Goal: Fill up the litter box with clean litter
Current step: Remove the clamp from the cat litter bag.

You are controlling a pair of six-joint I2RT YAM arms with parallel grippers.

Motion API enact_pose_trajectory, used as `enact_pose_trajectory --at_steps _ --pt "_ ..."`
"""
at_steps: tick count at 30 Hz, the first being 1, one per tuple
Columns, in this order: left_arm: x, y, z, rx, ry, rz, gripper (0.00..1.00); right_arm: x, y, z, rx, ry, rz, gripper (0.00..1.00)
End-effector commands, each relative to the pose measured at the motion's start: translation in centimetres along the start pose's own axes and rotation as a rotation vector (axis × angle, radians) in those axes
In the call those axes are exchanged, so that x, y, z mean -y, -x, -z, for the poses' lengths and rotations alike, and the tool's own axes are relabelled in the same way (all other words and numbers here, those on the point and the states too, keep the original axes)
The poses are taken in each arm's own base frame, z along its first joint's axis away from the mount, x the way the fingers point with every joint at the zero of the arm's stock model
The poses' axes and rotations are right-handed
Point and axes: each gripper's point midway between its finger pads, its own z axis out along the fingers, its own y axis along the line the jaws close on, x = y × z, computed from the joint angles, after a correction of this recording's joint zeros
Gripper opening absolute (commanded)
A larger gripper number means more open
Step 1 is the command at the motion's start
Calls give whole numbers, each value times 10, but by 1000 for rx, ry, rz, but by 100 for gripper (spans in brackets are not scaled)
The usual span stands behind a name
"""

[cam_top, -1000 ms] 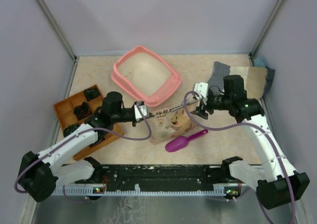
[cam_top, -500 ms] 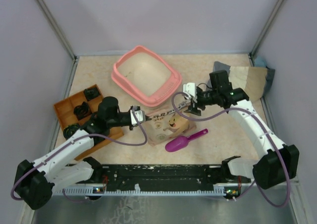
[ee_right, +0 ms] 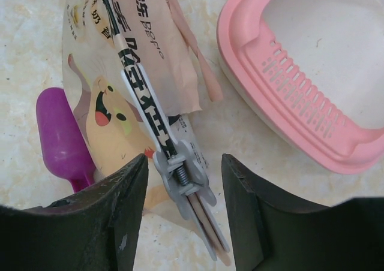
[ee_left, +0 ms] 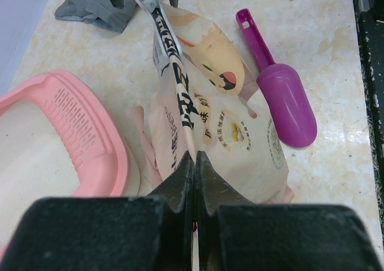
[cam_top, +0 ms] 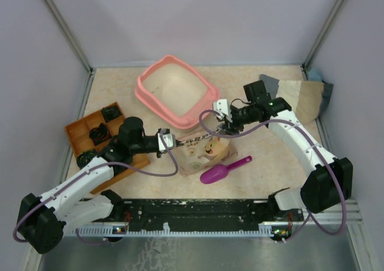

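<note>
Nearest me a dark metal rail (cam_top: 198, 211) runs along the edge of the tabletop (cam_top: 270, 163), which is beige with a pale marbled pattern; plain lilac-grey walls close it in on three sides. Just past the rail lies a magenta scoop (cam_top: 215, 174), handle pointing away to the right, right beside a beige paper bag (cam_top: 204, 154). The bag carries a cartoon cat face with a red tongue, and a strip of black characters runs along its folded top; I cannot read them. My left fingers (ee_left: 195, 160) are pressed together, pinching one end of that folded top. My right fingers (cam_top: 223, 126) are spread wide, one on each side of the grey clip (ee_right: 180, 178) clamped on the other end, not closed on it. Out to my left sits an orange compartment tray (cam_top: 84, 120) holding small black pieces. The litter box (cam_top: 201, 106), salmon pink with a slotted rim, stands beyond the bag at the far middle of the tabletop, its near corner just behind the bag and close to both pairs of fingers, its pale floor showing. At far right lie a grey cloth (cam_top: 264, 88) and a brown sheet (cam_top: 303, 94).
</note>
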Motion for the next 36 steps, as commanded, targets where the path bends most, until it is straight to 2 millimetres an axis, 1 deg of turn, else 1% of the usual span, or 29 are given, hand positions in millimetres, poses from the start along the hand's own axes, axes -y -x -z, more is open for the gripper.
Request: enact_pose_trajectory --at_steps 1,4,10,13,19,24,27,29,30,32,33,35,36 --pt "-22 58 7 176 57 -158 0 3 13 2 8 20 57 50" --pt "-23 58 7 176 59 -158 0 4 11 4 -4 14 63 43" --pt "-22 55 6 165 56 -152 0 10 18 11 -4 -31 102 14" --pt "-24 54 6 160 61 -151 0 12 24 18 -1 -62 120 7" --pt "-29 52 7 140 90 -150 0 16 29 29 -21 -114 139 2" --pt "-32 49 7 128 107 -144 0 29 35 46 -59 -206 74 0" --pt "-37 49 8 118 131 -141 0 39 46 56 -33 -298 16 0" --pt "-43 49 9 117 162 -131 0 49 50 61 11 -403 -38 0" --pt "-44 50 9 117 169 -132 0 50 46 58 35 -439 -78 0" --pt "-46 51 9 118 179 -125 0 53 47 61 96 -520 -140 0" --pt "-48 51 9 119 186 -123 0 61 52 67 141 -589 -171 0" --pt "-49 51 9 119 197 -115 0 67 52 75 191 -681 -296 0" --pt "-51 51 10 119 209 -110 0 71 47 79 198 -731 -385 0"
